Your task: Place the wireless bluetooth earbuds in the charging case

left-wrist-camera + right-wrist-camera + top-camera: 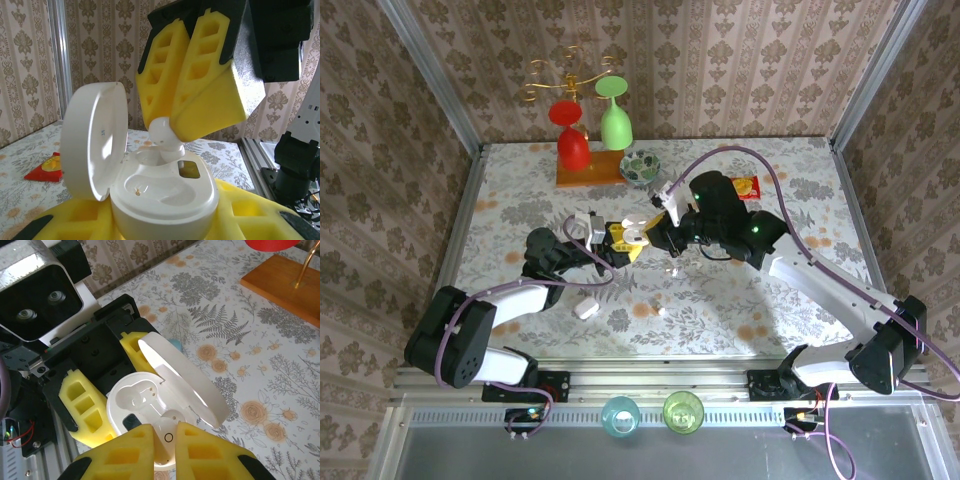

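Between yellow foam pads, glossy earbud

Plain glossy white: charging case + lid. Whitish: earbud. Yellow pads, black frames: left claw & right claw. Pale w/ grey fern + orange flower print: tabletop. Beige damask: walls. Also red glass, green glass, orange-brown wood base, red/yellow packet, teal cup, lime cup, green-blue patterned bowl.
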Motion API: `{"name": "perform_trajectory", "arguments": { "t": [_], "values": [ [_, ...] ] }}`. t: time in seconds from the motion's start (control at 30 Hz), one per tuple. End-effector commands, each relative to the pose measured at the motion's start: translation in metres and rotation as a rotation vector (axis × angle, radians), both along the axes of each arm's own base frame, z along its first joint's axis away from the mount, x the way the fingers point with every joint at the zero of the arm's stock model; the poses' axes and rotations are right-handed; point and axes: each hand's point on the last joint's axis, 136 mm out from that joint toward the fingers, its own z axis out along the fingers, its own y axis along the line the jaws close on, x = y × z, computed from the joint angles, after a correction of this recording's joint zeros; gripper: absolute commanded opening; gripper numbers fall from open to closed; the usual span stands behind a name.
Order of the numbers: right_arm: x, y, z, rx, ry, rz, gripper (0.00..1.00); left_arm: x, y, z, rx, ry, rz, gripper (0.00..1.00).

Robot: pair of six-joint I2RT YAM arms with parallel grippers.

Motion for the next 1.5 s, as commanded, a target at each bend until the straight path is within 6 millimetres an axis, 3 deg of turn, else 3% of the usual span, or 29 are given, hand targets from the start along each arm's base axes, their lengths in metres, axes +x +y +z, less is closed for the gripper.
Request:
{"name": "perform_trajectory", "arguments": {
  "t": [0.0,0.17,0.37,0.6,0.77,0.87,0.97,1.1,1.27,1.47],
  "values": [
    [0.002,-0.004,-0.010,-0.071,-0.013,-0.016,0.14,-0.002,0.002,0.023,-0.043,-0.075,0.004,0.24],
    [-0.001,0.000,-0.012,-0.086,-0.018,0.003,0.19,-0.001,0.002,0.023,-0.042,-0.073,0.005,0.24],
    [-0.004,0.000,0.008,-0.025,-0.044,-0.006,0.34,-0.001,0.002,0.020,-0.039,-0.073,0.010,0.24],
    [-0.009,-0.017,0.023,0.058,-0.052,-0.085,0.48,0.003,0.008,0.017,-0.030,-0.090,0.041,0.24],
    [-0.016,-0.043,0.018,0.183,0.017,-0.188,0.53,0.015,0.024,0.019,-0.003,-0.125,0.115,0.24],
    [-0.012,-0.068,-0.010,0.231,0.124,-0.339,0.53,0.017,0.029,0.022,0.013,-0.160,0.148,0.24],
    [-0.010,-0.088,-0.054,0.230,0.270,-0.494,0.53,0.018,0.032,0.025,0.026,-0.176,0.168,0.24],
    [-0.015,-0.095,-0.115,0.204,0.498,-0.642,0.51,0.018,0.034,0.030,0.014,-0.188,0.181,0.24],
    [-0.034,-0.070,-0.165,0.198,0.713,-0.639,0.50,0.017,0.034,0.031,0.004,-0.189,0.180,0.24],
    [-0.051,-0.033,-0.192,0.067,0.795,-0.526,0.49,0.017,0.034,0.031,0.001,-0.187,0.176,0.24]
  ]
}}
